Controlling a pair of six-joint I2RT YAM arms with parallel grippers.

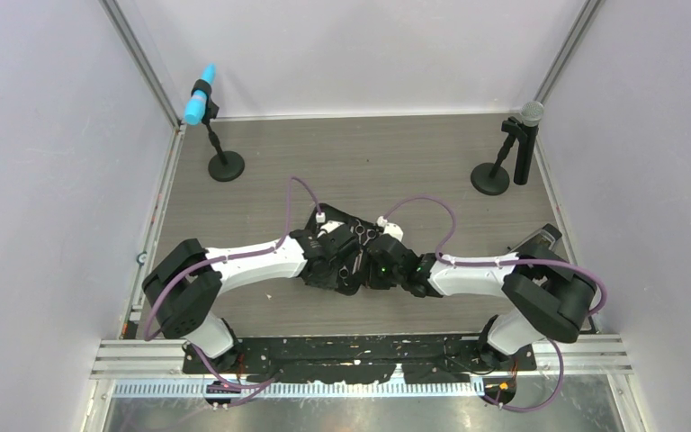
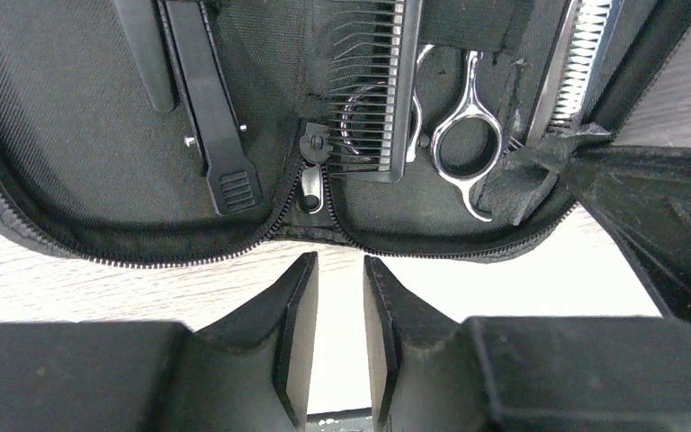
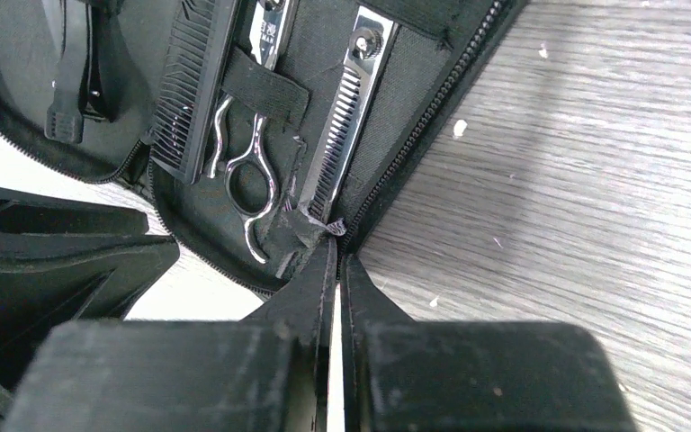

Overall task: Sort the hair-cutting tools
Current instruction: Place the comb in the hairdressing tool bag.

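Together lengthwise, comb (image 2: 398, 90) and scissors (image 2: 472, 90), rings nearest left fingers (image 2: 299, 333).

The flat black open zip case (image 1: 337, 220) lies in the middle of the grey wooden table (image 1: 369, 153). The left gripper (image 2: 340, 261) and right gripper (image 3: 339, 256) crowd its near edge. Behind the case the wood is bare. A blue-topped microphone stand (image 1: 225, 165) blocks the far left corner, a grey-topped microphone stand (image 1: 495, 171) the far right.
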